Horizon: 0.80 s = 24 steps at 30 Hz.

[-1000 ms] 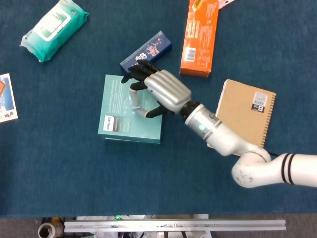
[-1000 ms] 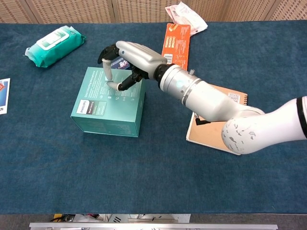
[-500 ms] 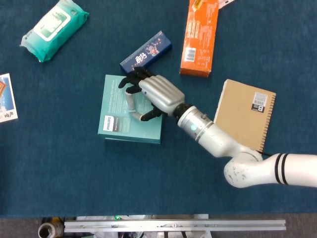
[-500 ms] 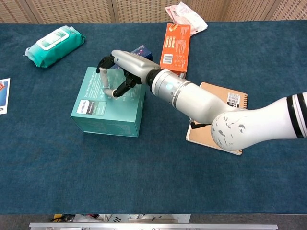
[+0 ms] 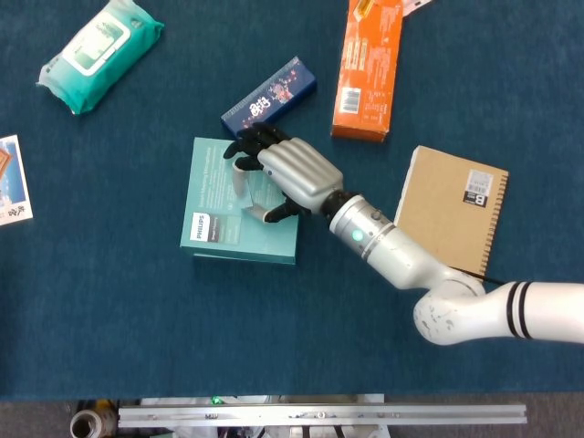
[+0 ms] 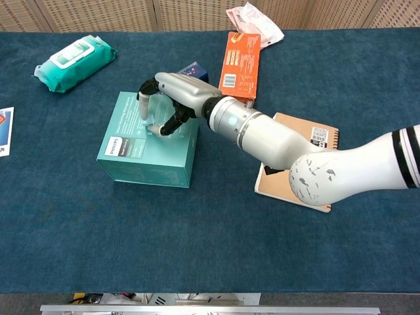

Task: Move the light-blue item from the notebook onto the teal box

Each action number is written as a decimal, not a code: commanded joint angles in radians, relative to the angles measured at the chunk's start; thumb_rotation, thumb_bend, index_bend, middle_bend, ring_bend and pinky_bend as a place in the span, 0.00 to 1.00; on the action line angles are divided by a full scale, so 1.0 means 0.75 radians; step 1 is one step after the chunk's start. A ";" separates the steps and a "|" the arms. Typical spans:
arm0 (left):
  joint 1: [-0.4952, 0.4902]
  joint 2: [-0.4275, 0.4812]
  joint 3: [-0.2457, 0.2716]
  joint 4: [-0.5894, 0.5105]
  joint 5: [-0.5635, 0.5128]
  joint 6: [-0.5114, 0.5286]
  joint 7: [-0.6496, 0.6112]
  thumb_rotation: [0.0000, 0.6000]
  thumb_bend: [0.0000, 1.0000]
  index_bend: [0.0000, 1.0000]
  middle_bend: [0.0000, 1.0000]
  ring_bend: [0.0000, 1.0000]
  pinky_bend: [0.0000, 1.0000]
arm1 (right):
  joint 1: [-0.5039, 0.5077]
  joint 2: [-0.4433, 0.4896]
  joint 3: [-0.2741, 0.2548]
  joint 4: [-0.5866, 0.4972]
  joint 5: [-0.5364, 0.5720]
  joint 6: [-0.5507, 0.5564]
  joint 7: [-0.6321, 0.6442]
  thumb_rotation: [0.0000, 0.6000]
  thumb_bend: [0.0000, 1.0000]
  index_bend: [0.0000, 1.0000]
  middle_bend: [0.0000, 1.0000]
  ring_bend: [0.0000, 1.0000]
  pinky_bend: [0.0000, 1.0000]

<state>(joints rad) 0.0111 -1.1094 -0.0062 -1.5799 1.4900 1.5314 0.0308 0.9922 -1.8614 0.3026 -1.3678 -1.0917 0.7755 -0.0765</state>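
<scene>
Light-blue item (image 5: 241, 182): one small pale piece, standing on top of the single teal box (image 5: 217, 219), between the fingertips of the right hand (image 5: 290, 172). Whether it rests fully on the box top or hangs just above it cannot be told.

From the left edge: one printed card (image 5: 11, 180), only partly in frame; one green wipes pack (image 5: 99, 53) at the far left corner; the teal box near the middle of the blue table (image 5: 137, 338); one dark-blue patterned box (image 5: 270, 93) just behind the teal box; one long orange box (image 5: 368, 67) further right; one white crumpled packet (image 6: 252, 16) at the far edge, seen in the chest view; and one brown spiral notebook (image 5: 453, 208) on the right, well apart from the teal box.

Only the right hand shows. Its pale fingertips (image 6: 148, 87) curl down over the box top, thumb below, clamped around the pale item. The arm (image 5: 401, 260) crosses the notebook's near corner.
</scene>
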 commanded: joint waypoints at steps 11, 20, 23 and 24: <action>-0.004 0.003 -0.007 -0.004 0.002 0.002 0.005 1.00 0.26 0.10 0.37 0.35 0.41 | -0.019 0.083 -0.010 -0.103 -0.073 0.017 0.046 1.00 0.30 0.35 0.19 0.05 0.00; -0.034 0.035 -0.027 -0.009 0.016 -0.011 0.001 1.00 0.26 0.10 0.37 0.35 0.41 | -0.122 0.243 -0.006 -0.272 -0.181 0.197 0.063 1.00 0.30 0.33 0.20 0.04 0.00; -0.059 0.056 -0.033 -0.013 0.025 -0.039 -0.015 1.00 0.26 0.10 0.37 0.35 0.41 | -0.180 0.314 0.000 -0.337 -0.196 0.288 0.046 1.00 0.30 0.33 0.23 0.05 0.00; -0.068 0.062 -0.035 -0.014 0.030 -0.046 -0.016 1.00 0.26 0.10 0.37 0.35 0.41 | -0.197 0.337 0.001 -0.356 -0.200 0.314 0.038 1.00 0.30 0.33 0.24 0.06 0.00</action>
<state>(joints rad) -0.0343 -1.0680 -0.0303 -1.5892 1.5089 1.5021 0.0215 0.8779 -1.6476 0.2995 -1.5987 -1.2271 0.9690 -0.0372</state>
